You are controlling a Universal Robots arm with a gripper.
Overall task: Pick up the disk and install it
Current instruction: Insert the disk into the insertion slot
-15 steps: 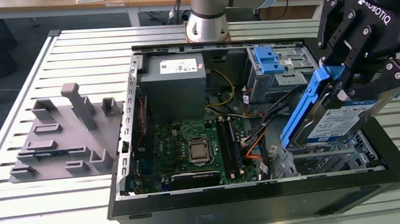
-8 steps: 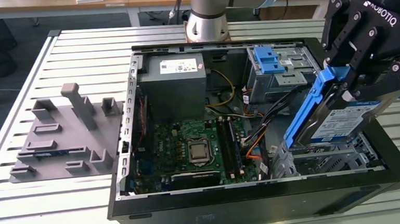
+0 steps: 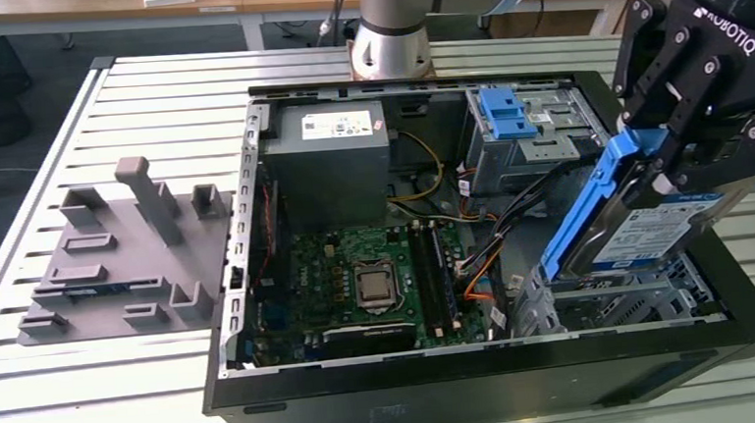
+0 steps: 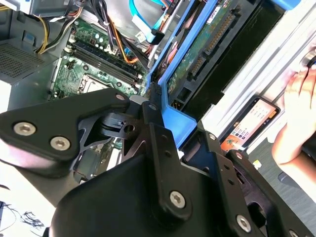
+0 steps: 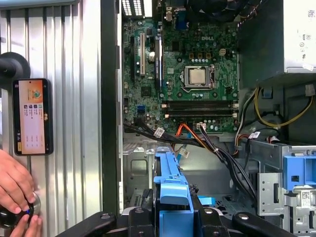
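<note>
My gripper (image 3: 674,166) is shut on the disk (image 3: 645,236), a silver drive with a white-and-blue label in a blue plastic carrier. In the exterior view the disk hangs steeply tilted above the drive bay (image 3: 626,300) at the case's front corner, on that view's right. Its lower end is near the bay's top. The second wrist view shows the disk's green underside (image 4: 210,42) and the blue carrier rail (image 4: 174,118) clamped between black fingers (image 4: 150,116). In the first wrist view the carrier (image 5: 170,190) rises from the gripper (image 5: 173,219) over the open case.
The open computer case (image 3: 244,279) holds a motherboard (image 3: 355,282), a grey power supply (image 3: 328,155), a blue-handled drive cage (image 3: 509,115) and loose cables (image 5: 207,143). A grey fixture plate (image 3: 125,256) lies on the exterior view's left. A person's hand (image 5: 15,190) rests beside a small screen (image 5: 32,116).
</note>
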